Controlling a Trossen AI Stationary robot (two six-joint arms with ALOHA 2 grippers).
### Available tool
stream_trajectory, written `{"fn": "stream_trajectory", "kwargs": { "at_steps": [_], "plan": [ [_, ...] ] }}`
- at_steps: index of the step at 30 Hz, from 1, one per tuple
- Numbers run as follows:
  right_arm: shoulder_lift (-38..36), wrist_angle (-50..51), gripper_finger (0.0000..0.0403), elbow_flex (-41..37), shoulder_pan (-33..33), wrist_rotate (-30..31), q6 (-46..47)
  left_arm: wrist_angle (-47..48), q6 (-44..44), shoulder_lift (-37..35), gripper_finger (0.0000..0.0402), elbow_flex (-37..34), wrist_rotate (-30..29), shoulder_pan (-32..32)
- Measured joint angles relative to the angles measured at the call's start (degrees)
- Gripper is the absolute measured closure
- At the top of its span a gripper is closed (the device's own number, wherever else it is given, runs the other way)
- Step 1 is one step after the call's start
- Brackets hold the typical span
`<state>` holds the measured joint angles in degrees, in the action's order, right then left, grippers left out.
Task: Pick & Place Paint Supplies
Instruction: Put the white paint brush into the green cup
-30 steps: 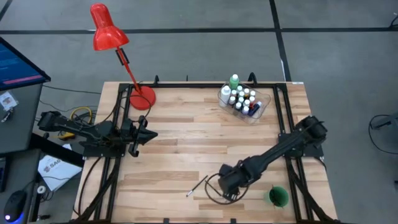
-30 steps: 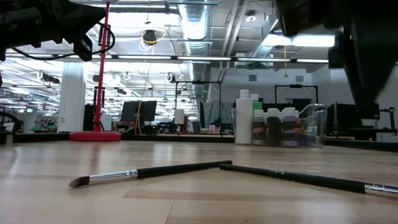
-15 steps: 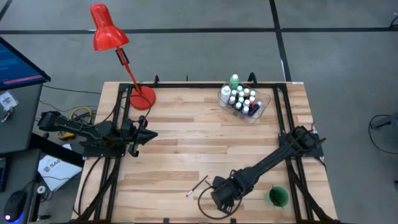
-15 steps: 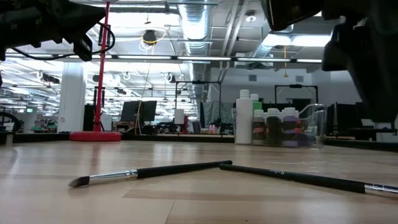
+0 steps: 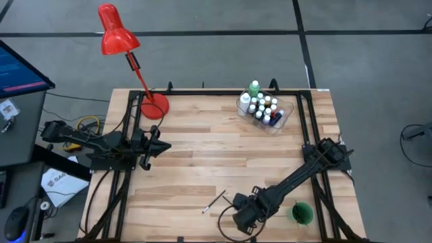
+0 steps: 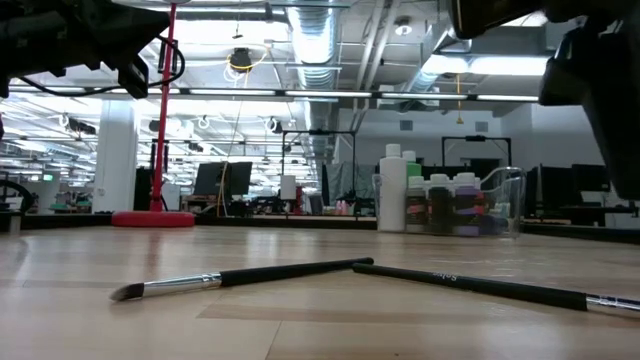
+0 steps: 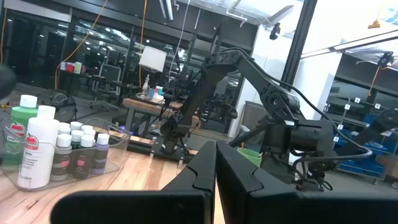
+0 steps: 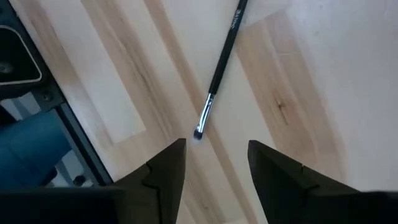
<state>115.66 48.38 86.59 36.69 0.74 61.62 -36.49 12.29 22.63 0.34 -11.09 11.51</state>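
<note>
Two thin dark paintbrushes lie flat on the table near its near edge: one [image 6: 240, 275] with its bristles to the left, the other [image 6: 480, 286] reaching right. My right gripper [image 8: 214, 163] is open and hangs above a brush [image 8: 221, 68], pointing down, with the bristle tip [image 8: 199, 132] just ahead of the gap. In the high view the gripper [image 5: 241, 219] is right of the visible brush [image 5: 214, 202]. The paint bottles [image 5: 262, 108] stand in the clear tub [image 5: 282, 120]. My left gripper [image 7: 215, 171] is shut and waits at the left edge [image 5: 158, 145].
A green cup [image 5: 301, 213] stands right of my right gripper, near the near right corner. A red desk lamp has its base [image 5: 154, 106] at the far left. A dark cable loops beside the right gripper [image 5: 226, 217]. Bare wood lies mid-table.
My right gripper has moved toward the table's near edge and a little to the left, and now stands over the brushes. The brushes and my left arm have stayed where they were.
</note>
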Motion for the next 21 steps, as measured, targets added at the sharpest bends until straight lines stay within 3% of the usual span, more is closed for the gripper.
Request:
{"fn": "stream_trajectory", "kwargs": {
  "at_steps": [21],
  "plan": [
    [2.0, -1.1, 0.0236, -0.22, 1.24, 2.86, 3.4, 0.0, 0.0, -0.02, 0.04, 0.0, 0.0, -0.01]
  ]
}}
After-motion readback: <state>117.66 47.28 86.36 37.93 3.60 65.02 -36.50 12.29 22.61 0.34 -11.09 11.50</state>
